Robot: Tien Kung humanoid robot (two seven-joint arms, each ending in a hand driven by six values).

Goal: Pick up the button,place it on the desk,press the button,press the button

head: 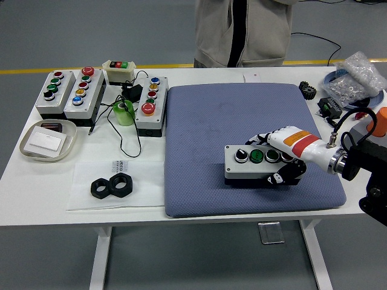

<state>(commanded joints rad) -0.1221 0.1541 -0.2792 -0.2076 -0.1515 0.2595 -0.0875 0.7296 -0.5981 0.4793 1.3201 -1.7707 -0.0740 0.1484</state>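
Count's easy enough: five button boxes (259, 164) total, two black hex nuts (112, 186), one green tape roll (124, 112), one tray (47, 141), one blue mat (242, 121).

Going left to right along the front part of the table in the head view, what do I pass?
White tray → two black hex nuts on a clear sheet → blue mat → grey button box held just above the mat → right hand gripping that box's right end.
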